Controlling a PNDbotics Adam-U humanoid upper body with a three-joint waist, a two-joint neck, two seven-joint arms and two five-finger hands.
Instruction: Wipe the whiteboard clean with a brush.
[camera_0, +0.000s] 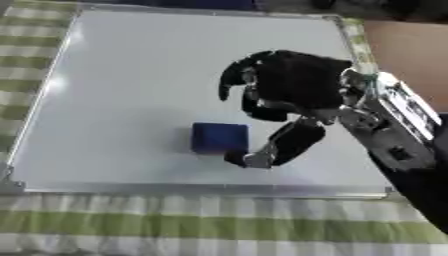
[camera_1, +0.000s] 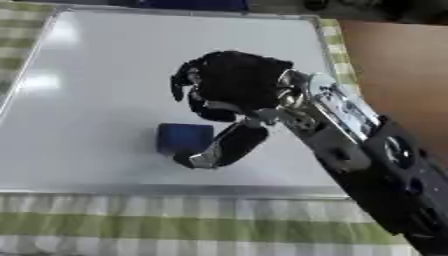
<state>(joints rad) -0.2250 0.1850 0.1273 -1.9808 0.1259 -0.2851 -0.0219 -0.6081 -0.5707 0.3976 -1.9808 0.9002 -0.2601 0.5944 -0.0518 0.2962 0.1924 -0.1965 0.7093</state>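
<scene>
A white whiteboard (camera_0: 131, 75) with a metal frame lies flat and fills most of both views; I see no marks on it. A small dark blue block, the brush (camera_0: 219, 137), rests on its lower middle. My right hand (camera_0: 297, 80) comes in from the lower right and hovers just right of and behind the brush. Its fingers (camera_0: 234, 75) are loosely bent downward over the board and hold nothing. The thumb (camera_0: 293, 142) stretches down to the brush's right edge, its tip beside the near right corner. My left hand does not show.
A green and white checked cloth (camera_0: 175, 225) lies under the board and shows along the near and left sides. Bare brown tabletop (camera_0: 411, 50) lies to the right of the board. Dark objects sit beyond the far edge.
</scene>
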